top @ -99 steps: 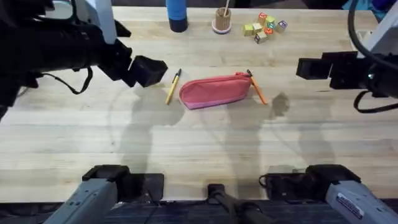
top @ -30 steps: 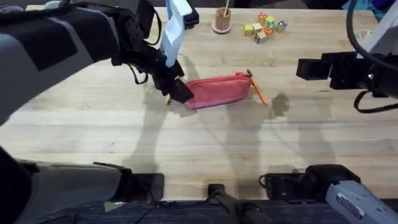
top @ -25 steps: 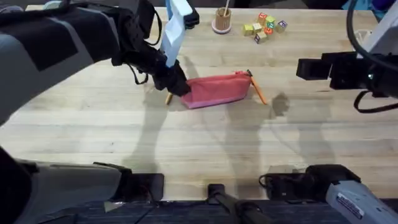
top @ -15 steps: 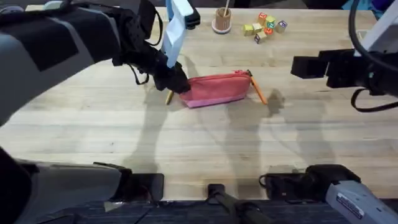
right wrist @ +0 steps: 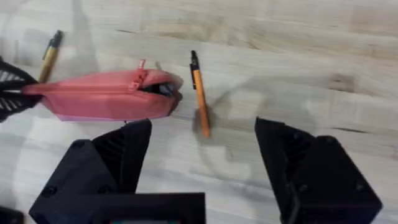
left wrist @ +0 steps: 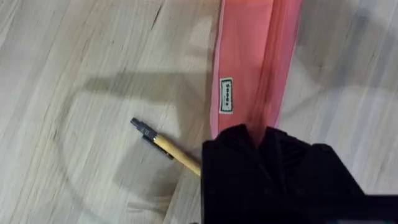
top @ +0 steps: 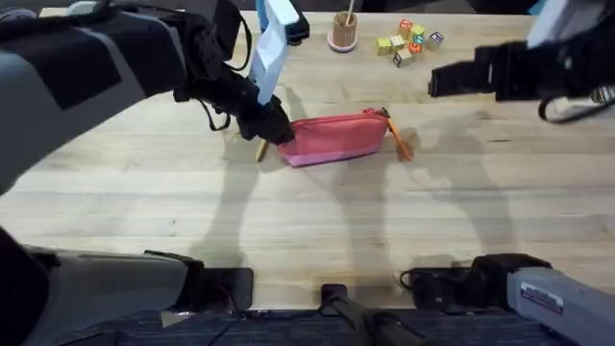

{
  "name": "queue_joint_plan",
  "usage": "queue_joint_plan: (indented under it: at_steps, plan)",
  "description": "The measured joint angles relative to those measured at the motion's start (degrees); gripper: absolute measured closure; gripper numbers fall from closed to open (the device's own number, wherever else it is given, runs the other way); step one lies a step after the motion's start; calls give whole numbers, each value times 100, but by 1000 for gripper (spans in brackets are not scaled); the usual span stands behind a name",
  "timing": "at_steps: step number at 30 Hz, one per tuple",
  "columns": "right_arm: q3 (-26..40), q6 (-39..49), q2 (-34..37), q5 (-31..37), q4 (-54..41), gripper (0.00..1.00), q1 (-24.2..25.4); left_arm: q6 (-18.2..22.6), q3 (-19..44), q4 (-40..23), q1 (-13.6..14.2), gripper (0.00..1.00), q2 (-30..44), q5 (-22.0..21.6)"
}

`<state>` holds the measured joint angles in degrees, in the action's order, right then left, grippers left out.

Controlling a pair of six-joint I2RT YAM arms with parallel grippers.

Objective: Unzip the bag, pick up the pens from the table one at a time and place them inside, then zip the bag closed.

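The pink bag (top: 336, 139) lies on the table (top: 317, 221), its zipper partly open at the right end. My left gripper (top: 271, 125) is shut on the bag's left end; in the left wrist view the black fingers (left wrist: 249, 155) pinch the fabric of the bag (left wrist: 249, 56). The yellow pen (top: 260, 150) lies just left of the bag, partly under that gripper, and also shows as the yellow pen (left wrist: 171, 151). At the bag's right end lies the orange pen (top: 400, 141). My right gripper (top: 440, 82) hovers open, to the right of and beyond the bag; below it lie the orange pen (right wrist: 199, 93) and the bag (right wrist: 106, 96).
Along the table's far edge stand a blue bottle (top: 273, 31), a small cup with a wooden stick (top: 343, 34) and several coloured blocks (top: 409, 42). The left arm rises large over the left side of the table.
My right arm has moved left and farther back, nearer the bag's right end. The left gripper came down onto the bag's left end and stays shut there.
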<state>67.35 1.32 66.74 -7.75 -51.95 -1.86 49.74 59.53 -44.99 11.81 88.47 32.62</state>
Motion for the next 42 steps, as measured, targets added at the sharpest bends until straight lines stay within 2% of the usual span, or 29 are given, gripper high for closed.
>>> queue_joint_plan:
  at_steps: [8, 13, 18, 23, 35, 42]
  plan:
    - [1451, 97, 1286, -69, -738, 5, -390, 0, 0, 0, 0, 959, 0, 0]
    - [2003, 241, 1820, -87, -923, 5, -623, 0, 0, 2, 0, 958, 0, 0]
    - [2070, 263, 2088, -89, -949, 5, -818, 0, 0, 0, 0, 958, 0, -1]
    - [2070, -117, 2217, -91, -1040, 5, -928, 0, 0, 0, 0, 958, 0, 0]
    - [2070, -622, 2266, -93, -1014, 5, -928, 0, 0, 2, 0, 958, 0, -2]
    - [2070, -651, 2733, -94, -832, 5, -943, 0, 0, 2, 0, 958, 0, -2]
